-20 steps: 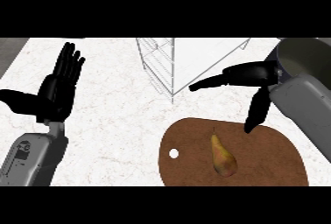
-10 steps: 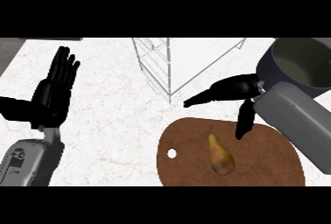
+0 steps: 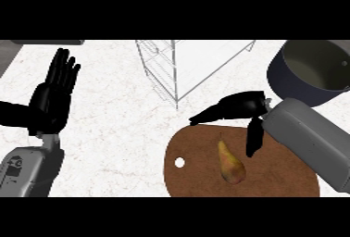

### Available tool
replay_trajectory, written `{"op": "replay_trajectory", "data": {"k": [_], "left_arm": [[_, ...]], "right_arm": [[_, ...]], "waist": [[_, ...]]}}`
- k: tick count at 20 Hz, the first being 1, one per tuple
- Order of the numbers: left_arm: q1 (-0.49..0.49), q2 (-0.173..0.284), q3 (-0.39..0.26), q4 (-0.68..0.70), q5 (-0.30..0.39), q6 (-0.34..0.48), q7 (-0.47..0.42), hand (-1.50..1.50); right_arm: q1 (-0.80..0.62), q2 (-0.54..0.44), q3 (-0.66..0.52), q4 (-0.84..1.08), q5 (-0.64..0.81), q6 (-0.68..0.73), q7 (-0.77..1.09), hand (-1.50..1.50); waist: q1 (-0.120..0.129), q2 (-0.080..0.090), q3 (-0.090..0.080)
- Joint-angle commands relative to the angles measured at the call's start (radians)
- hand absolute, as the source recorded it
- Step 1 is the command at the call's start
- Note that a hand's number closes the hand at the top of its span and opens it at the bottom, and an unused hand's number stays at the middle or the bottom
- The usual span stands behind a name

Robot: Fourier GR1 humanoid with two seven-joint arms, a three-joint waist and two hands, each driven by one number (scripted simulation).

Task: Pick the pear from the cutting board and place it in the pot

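The right hand (image 3: 239,107) hung spread, holding nothing, just above the yellow-brown pear (image 3: 230,164) on the round brown wooden cutting board (image 3: 287,178); it would best descend astride the pear's middle.

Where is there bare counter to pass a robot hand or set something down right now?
Free: the counter between the left robot hand and the cutting board, below the wire rack. Crowded: the right side, where the right robot hand hangs over the board's top edge above the pear, with the pot close behind.
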Motion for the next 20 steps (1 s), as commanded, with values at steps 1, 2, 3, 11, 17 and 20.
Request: {"op": "replay_trajectory", "data": {"k": [1,2,3,11,17,20], "left_arm": [[0.043,0.03,0.021,-0.052,0.012,-0.029,0.023,0.0],[0.012,0.018,0.039,0.032,0.016,-0.044,-0.02,0.0],[0.001,-0.017,-0.009,-0.04,-0.018,0.021,0.057,0.0],[-0.068,0.027,0.065,0.029,0.011,-0.034,0.062,0.0],[0.029,-0.024,0.031,-0.028,-0.024,-0.021,0.01,0.0],[0.04,-0.009,0.03,-0.052,-0.026,-0.039,0.031,0.0]], "right_arm": [[-0.015,-0.001,0.002,0.037,0.028,0.11,-0.138,-1.5],[0.007,0.002,0.018,0.003,0.048,0.097,-0.101,-1.5],[-0.02,0.057,0.015,0.031,0.049,0.093,-0.052,-1.5],[0.083,0.068,0.067,0.046,0.135,-0.004,-0.09,-1.5],[0.052,0.142,0.066,0.158,0.166,-0.014,-0.132,-1.5],[0.128,0.146,0.102,0.098,0.194,-0.06,-0.102,-1.5]], "waist": [[0.001,-0.004,0.0],[-0.011,-0.003,-0.001],[-0.005,-0.005,0.0],[-0.014,-0.002,0.0],[0.002,-0.002,0.0],[-0.007,-0.005,0.0]]}}
